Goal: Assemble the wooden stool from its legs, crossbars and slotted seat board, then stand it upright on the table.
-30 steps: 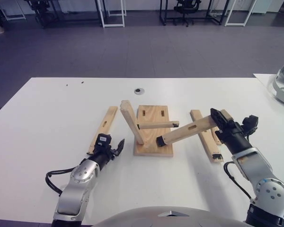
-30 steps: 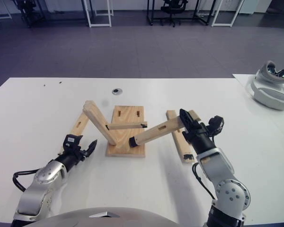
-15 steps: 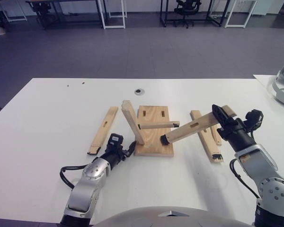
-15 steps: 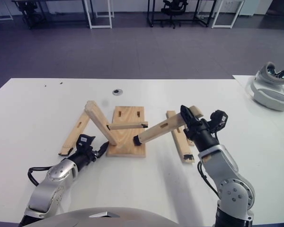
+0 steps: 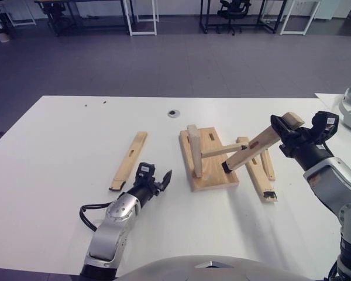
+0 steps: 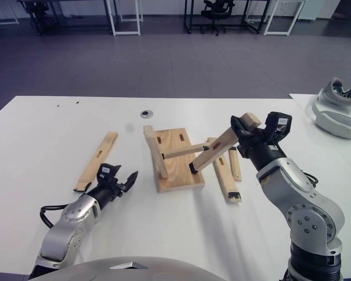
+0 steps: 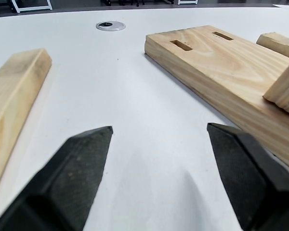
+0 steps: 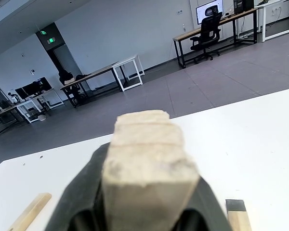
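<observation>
1. White bench [image 5: 58,152] in an open room of desks: one slotted seat board [image 5: 217,175] is laid flat near its middle.
2. Six wooden bars are counted.
   - One upright leg [image 5: 194,150] is stood on the board.
   - One crossbar [image 5: 222,151] is run from it to one tilted leg [image 5: 254,148], whose lower end is at the board's right side.
   - One loose leg [image 5: 128,159] is laid flat well to the left.
   - A long bar [image 5: 256,178] and a shorter bar [image 5: 268,165] are laid together just right of the board.
3. The tilted leg's upper end is clamped in the right tool [image 5: 284,132], above the bench.
4. The left tool [image 5: 159,178] is rested low on the bench with fingers apart, near the board but clear of it.
5. Against half a second earlier, the board is shifted rightward and turned, the leaning leg is now upright, and the right tool is raised.
</observation>
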